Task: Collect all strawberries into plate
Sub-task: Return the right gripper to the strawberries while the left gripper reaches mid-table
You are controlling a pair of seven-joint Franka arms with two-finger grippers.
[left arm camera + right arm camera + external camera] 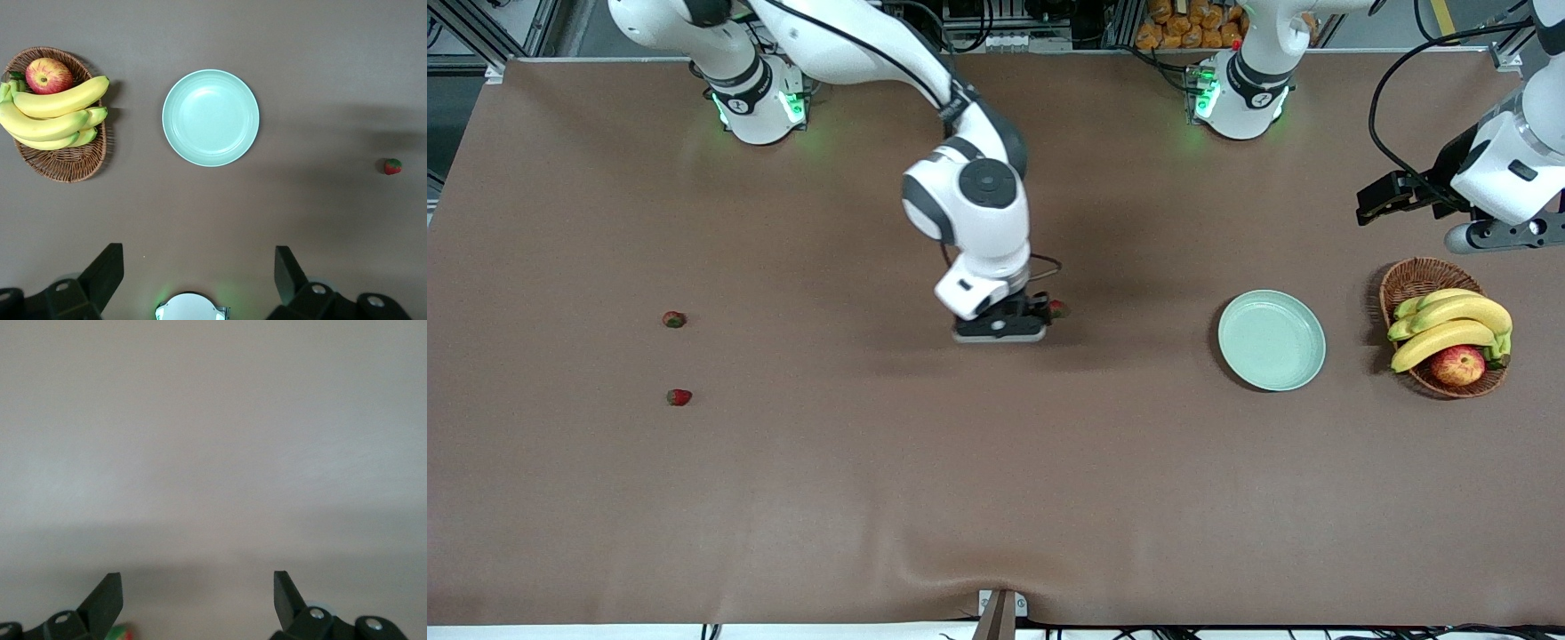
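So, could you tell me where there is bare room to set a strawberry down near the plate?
The plate itself holds nothing. Bare table lies between it and the strawberry beside the open right gripper, and nearer the front camera. It is crowded only toward the basket, under the waiting open left gripper.

Bench was covered in matt brown sheet, smooth, slightly rippled at edge nearest front camera. Plate looked glazed, glossy pale mint, faint concentric rings. Basket was woven brown wicker, rough-textured. Bananas had smooth, waxy yellow skin; apple smooth with slight sheen. Strawberries looked dull red, finely pitted. Arm shells were glossy white plastic; right claw and left claw fingers matt black plastic.
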